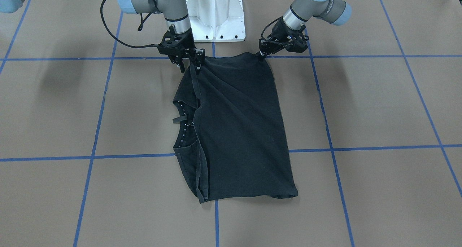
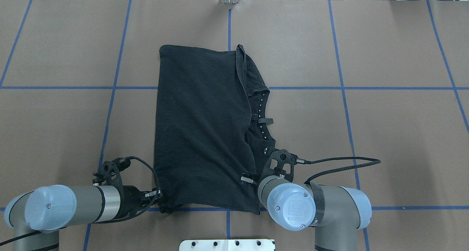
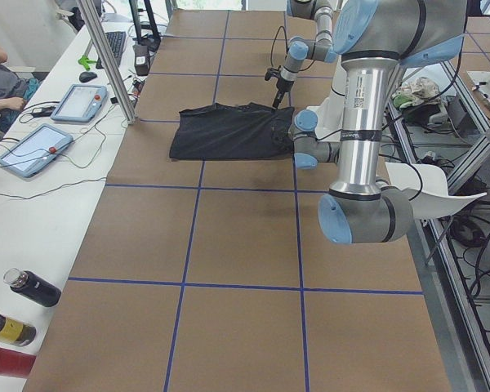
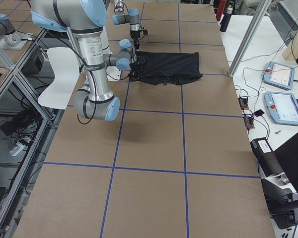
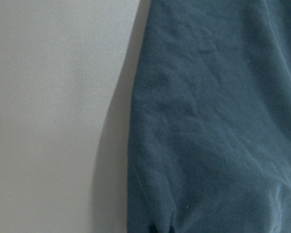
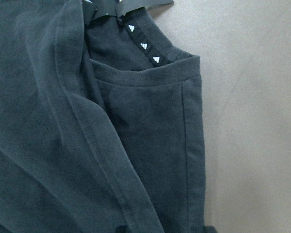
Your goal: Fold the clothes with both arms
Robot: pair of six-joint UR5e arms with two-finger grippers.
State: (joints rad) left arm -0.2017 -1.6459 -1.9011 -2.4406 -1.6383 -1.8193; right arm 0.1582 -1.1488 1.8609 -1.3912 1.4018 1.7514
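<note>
Nearest the robot, the left gripper point(image 2: 160, 196) pinches the near left corner of the black T-shirt point(image 2: 201, 126) between narrow fingers. The right gripper point(image 1: 189, 66) is at the near right corner, its fingers apart over the cloth. The shirt lies folded on the brown table point(image 2: 384, 133) and stretches away, with its collar point(image 2: 261, 113) on the right.

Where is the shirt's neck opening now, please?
In the overhead view, the neck opening lies on the right edge of the T-shirt, just beyond the right gripper.
</note>
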